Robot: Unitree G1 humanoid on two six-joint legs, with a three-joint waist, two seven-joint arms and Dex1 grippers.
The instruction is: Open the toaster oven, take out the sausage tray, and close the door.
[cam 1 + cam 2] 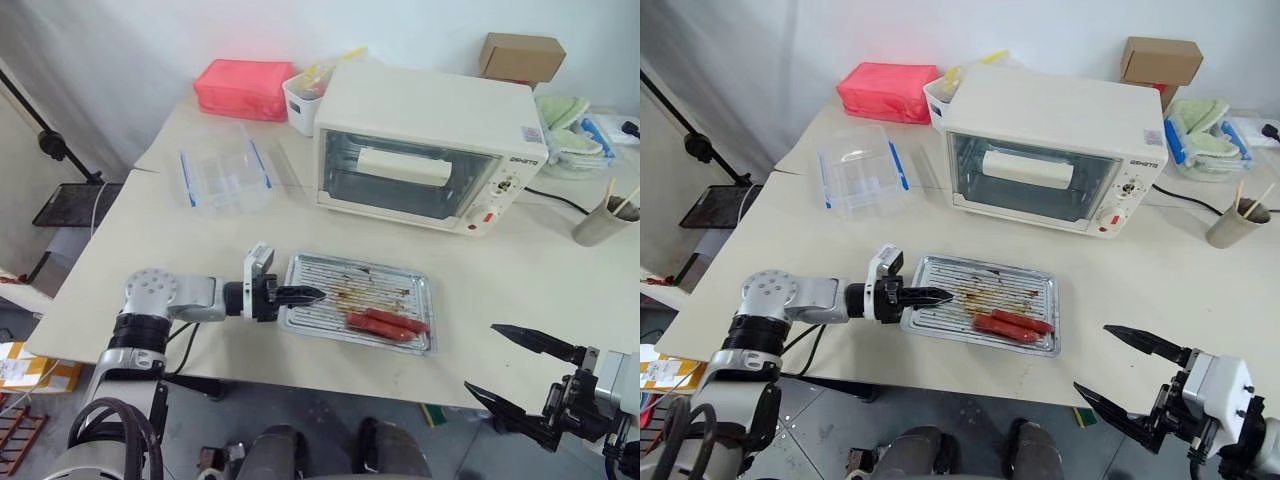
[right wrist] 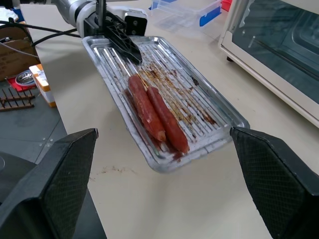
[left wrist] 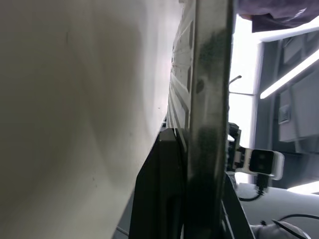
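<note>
The tray (image 1: 358, 300) lay with its left end held up off the desk (image 1: 500, 270) before the closed oven (image 1: 428, 145). The left tool (image 1: 303, 295) was clenched on the tray's left rim; the right tool (image 1: 518, 370) hung spread wide, empty, off the desk's near edge.

A cream-white toaster oven (image 1: 430, 145) with a red button (image 1: 487, 216) is seen; a silvery, ridged sausage tray (image 1: 320, 283) is stained brown, and red sausages (image 1: 385, 325) are carried.
</note>
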